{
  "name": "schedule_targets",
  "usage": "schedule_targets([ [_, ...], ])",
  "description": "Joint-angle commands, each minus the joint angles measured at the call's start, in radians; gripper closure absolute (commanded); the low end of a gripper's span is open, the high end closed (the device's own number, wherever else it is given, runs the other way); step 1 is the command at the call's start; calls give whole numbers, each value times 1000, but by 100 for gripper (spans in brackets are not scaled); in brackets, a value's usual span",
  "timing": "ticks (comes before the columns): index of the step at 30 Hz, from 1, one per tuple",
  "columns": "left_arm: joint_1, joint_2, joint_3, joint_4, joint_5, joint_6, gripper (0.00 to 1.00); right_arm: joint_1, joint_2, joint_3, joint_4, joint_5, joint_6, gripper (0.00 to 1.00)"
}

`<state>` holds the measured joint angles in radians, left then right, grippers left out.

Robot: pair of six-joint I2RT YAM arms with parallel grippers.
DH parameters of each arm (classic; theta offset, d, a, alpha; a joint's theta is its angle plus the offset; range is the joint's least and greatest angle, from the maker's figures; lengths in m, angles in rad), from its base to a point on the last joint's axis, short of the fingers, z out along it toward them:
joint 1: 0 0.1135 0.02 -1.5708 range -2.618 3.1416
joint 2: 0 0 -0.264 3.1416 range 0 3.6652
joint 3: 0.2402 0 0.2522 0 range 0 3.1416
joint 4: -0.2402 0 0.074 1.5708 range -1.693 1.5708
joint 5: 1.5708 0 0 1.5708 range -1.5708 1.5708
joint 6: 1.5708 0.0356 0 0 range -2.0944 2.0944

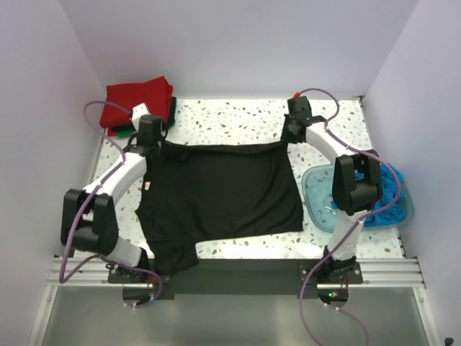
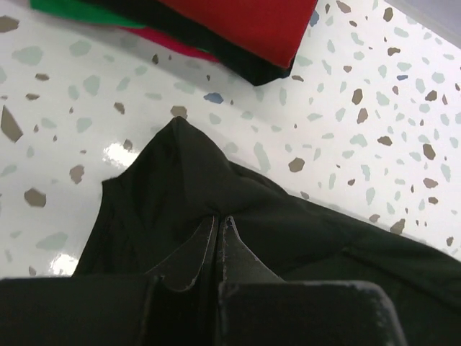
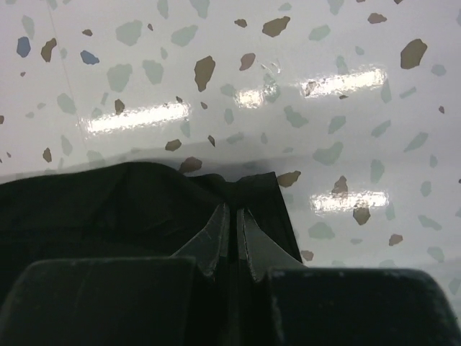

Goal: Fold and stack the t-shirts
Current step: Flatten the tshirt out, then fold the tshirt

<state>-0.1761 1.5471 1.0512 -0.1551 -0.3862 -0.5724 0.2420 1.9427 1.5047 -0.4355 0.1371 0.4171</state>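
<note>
A black t-shirt [image 1: 220, 189] lies spread on the speckled table [image 1: 230, 119]. My left gripper [image 1: 149, 138] is shut on its far left corner, the fabric pinched between the fingers in the left wrist view [image 2: 222, 220]. My right gripper [image 1: 292, 134] is shut on its far right corner, seen in the right wrist view [image 3: 233, 209]. The far edge is pulled taut between the two grippers. A stack of folded t-shirts [image 1: 137, 104], red on top with green and black beneath, sits at the far left; it also shows in the left wrist view [image 2: 238, 29].
A translucent blue tub [image 1: 317, 198] at the right holds bright blue fabric [image 1: 389, 194], partly behind my right arm. White walls enclose the table on three sides. The shirt's near edge hangs toward the front rail.
</note>
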Motion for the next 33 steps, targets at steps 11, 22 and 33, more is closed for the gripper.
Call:
schedule_targets([
  [11, 7, -361, -305, -142, 63, -199, 100, 2, -209, -129, -81, 18, -55, 100],
  [22, 6, -545, -396, -314, 122, -311, 100, 0, -243, -222, -71, 19, -52, 100],
  [33, -2, -674, -550, -463, 181, -397, 96, 0, -215, -259, -52, 1, -54, 100],
])
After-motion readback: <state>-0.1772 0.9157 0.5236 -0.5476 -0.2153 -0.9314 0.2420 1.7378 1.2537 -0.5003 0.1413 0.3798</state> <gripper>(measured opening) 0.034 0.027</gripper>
